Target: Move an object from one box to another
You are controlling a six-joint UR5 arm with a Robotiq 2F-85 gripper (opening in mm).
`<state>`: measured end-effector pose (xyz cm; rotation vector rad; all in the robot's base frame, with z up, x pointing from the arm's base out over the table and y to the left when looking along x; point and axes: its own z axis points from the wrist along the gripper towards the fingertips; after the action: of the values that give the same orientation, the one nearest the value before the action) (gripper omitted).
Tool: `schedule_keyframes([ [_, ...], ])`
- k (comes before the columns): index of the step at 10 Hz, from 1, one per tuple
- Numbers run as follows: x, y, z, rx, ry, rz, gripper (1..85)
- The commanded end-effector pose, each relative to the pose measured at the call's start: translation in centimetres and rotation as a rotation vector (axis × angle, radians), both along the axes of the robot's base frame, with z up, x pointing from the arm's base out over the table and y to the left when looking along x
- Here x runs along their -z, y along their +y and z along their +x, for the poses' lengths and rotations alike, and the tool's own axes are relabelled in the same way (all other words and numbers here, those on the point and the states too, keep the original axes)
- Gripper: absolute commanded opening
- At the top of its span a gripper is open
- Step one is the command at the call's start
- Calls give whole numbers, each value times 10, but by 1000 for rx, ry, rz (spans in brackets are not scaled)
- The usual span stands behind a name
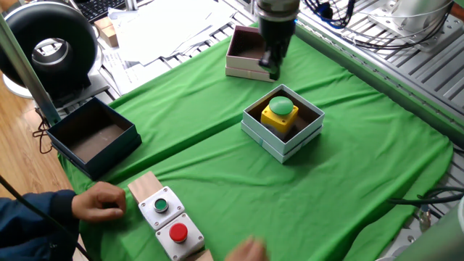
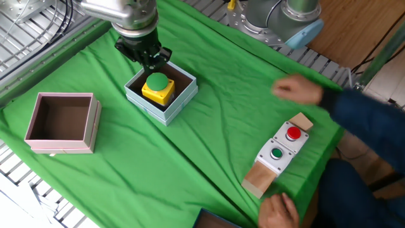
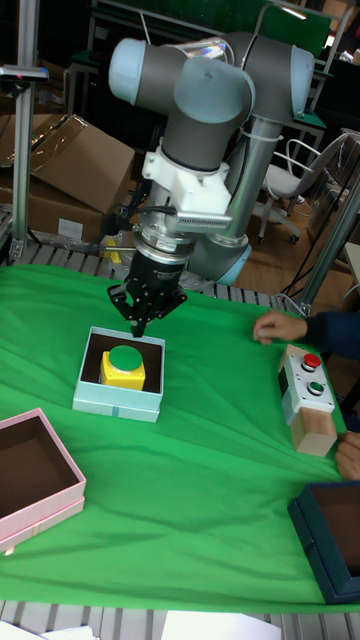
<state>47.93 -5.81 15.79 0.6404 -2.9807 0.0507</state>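
Note:
The object (image 1: 279, 113) (image 2: 157, 87) (image 3: 123, 366), a yellow housing with a green dome button, sits inside the pale blue-grey box (image 1: 290, 150) (image 2: 159, 115) (image 3: 115, 407) in the middle of the green cloth. My gripper (image 1: 274, 69) (image 2: 152, 63) (image 3: 140, 326) hangs just above and behind the button, fingers drawn together to a point, holding nothing. The pinkish-white box (image 1: 243, 70) (image 2: 60, 144) (image 3: 40, 502) stands apart with nothing in its brown inside; in one fixed view my gripper partly covers it.
A dark navy box (image 1: 94, 138) (image 3: 335, 540) sits at the cloth's edge. A grey switch box with green and red buttons on a wood block (image 1: 168, 221) (image 2: 281, 145) (image 3: 305, 388) lies by a person's hands (image 1: 98, 201) (image 2: 297, 88) (image 3: 280, 327).

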Motion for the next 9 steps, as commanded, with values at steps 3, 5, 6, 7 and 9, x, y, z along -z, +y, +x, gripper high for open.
schedule_keyframes([
  [3,26,8,-15,-82,6,88,663],
  [5,29,13,-20,-79,15,111,810],
  [6,31,15,-20,-81,11,123,843],
  [7,32,13,-22,-81,16,114,850],
  [9,33,10,-19,-79,6,103,850],
])
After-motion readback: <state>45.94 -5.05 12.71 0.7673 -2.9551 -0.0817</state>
